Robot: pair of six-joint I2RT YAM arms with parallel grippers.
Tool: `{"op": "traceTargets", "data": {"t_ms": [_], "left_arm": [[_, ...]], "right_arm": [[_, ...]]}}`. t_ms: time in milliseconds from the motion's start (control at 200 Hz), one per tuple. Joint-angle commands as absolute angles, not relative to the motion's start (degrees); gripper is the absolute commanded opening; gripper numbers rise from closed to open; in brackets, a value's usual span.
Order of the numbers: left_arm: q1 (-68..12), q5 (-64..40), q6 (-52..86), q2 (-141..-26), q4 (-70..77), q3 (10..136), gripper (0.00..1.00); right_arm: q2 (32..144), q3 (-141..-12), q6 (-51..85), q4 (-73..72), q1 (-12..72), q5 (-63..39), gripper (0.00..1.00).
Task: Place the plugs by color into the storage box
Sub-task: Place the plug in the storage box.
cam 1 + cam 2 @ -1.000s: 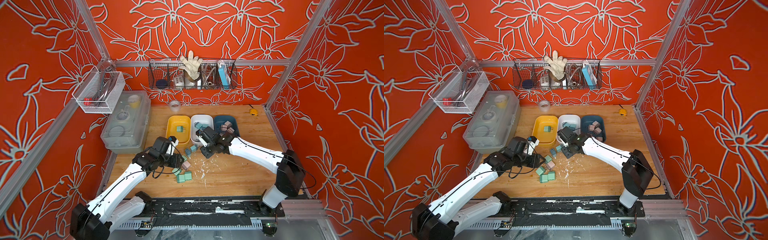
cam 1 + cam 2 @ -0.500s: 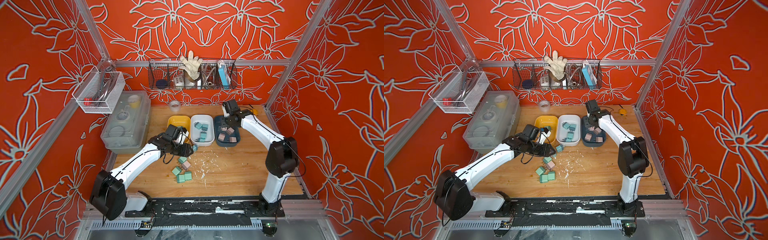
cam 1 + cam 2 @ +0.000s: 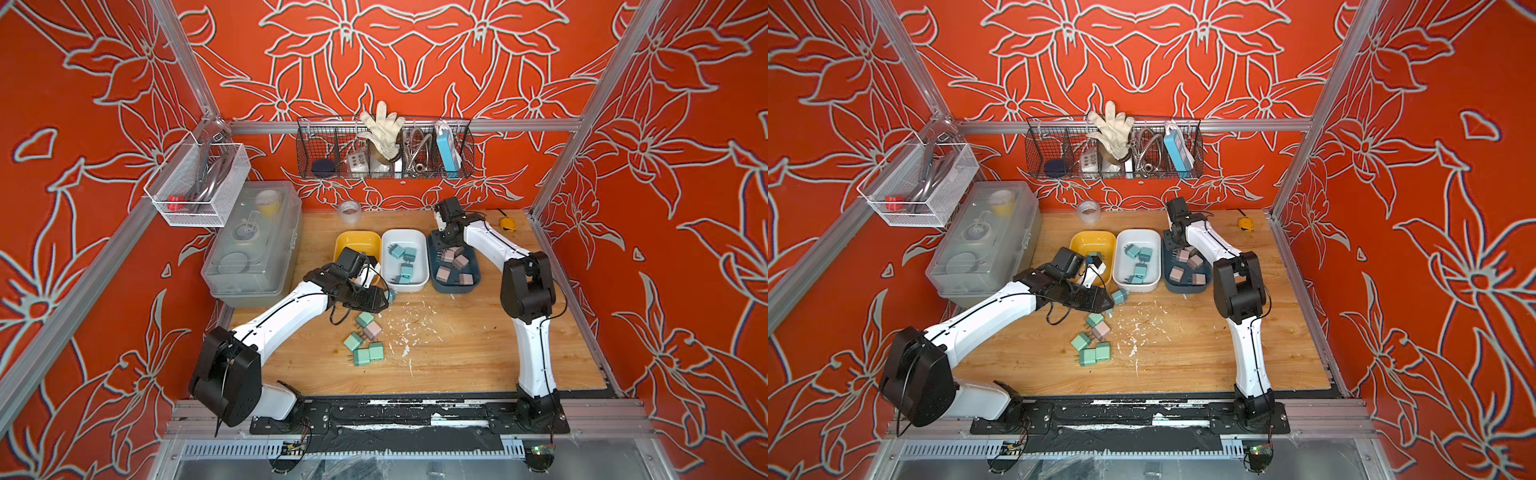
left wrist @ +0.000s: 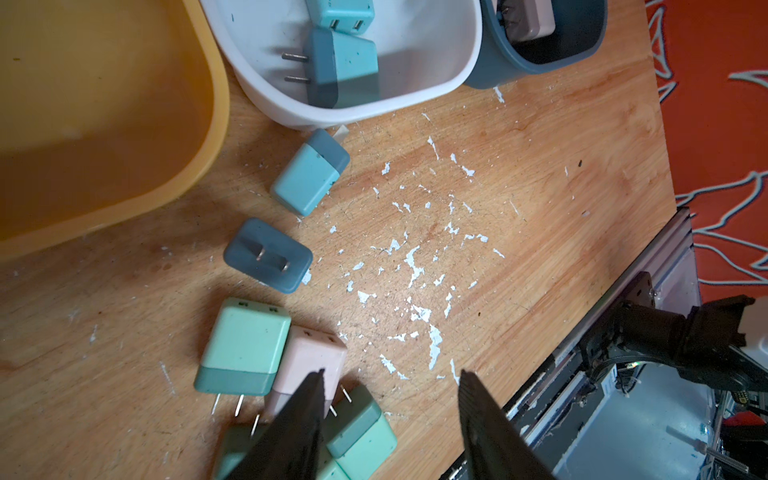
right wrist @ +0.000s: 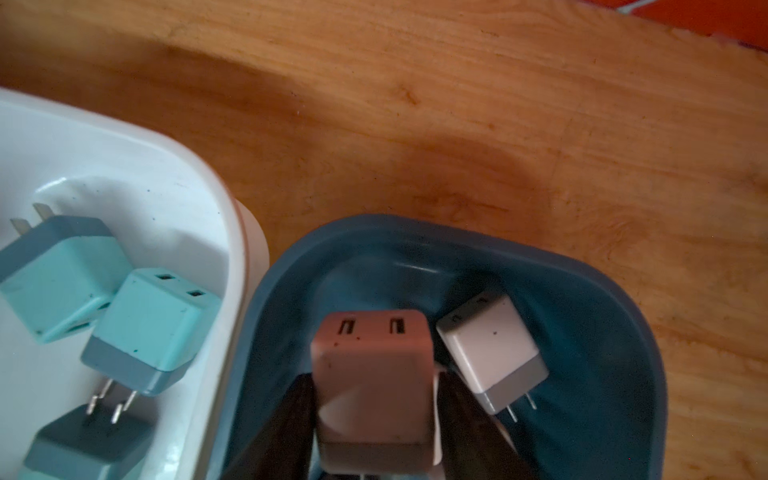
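The storage box is three trays in a row: yellow [image 3: 354,243], white [image 3: 405,233] and dark blue [image 3: 454,287]. Teal plugs [image 3: 403,254] lie in the white tray and pink plugs [image 3: 456,261] in the blue one. My right gripper [image 5: 376,379] hangs over the blue tray [image 5: 582,291], open just wider than the pink plug [image 5: 370,357] between its fingers. My left gripper [image 4: 390,374] is open and empty above loose plugs on the table: mint [image 4: 245,345], pink [image 4: 311,357] and teal [image 4: 309,174].
A translucent lidded box [image 3: 253,245] stands left of the trays. A tape roll [image 3: 348,211] and a small yellow object [image 3: 506,224] lie at the back. Wire baskets [image 3: 384,149] hang on the walls. White flecks [image 3: 407,332] dot the wooden table.
My right arm carried the pink plug from the table's middle to the blue tray, and its jaws have now widened. My left gripper reached forward over the loose plugs.
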State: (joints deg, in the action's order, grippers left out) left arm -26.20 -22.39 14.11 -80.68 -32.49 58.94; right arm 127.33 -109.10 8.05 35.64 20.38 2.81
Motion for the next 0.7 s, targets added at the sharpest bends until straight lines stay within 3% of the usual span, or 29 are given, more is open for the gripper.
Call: {"op": "traceTargets", "data": {"t_ms": [0, 115, 390, 696], "left_arm": [[-25.8, -22.6, 13.4, -80.7, -33.1, 59.6, 0.53], [-25.8, -22.2, 13.4, -79.5, -33.3, 59.4, 0.53], [-25.8, -23.3, 14.5, -75.7, -32.4, 57.8, 0.53], [-26.0, -24.4, 15.8, -71.7, -30.8, 55.6, 0.56]], "right_arm": [[127.8, -109.8, 7.2, 36.3, 20.5, 2.4, 0.62], [126.6, -107.5, 7.7, 36.1, 20.5, 2.2, 0.66], [121.3, -100.5, 9.9, 34.8, 20.6, -1.3, 0.63], [106.1, -87.2, 13.2, 31.4, 20.8, -5.4, 0.61]]}}
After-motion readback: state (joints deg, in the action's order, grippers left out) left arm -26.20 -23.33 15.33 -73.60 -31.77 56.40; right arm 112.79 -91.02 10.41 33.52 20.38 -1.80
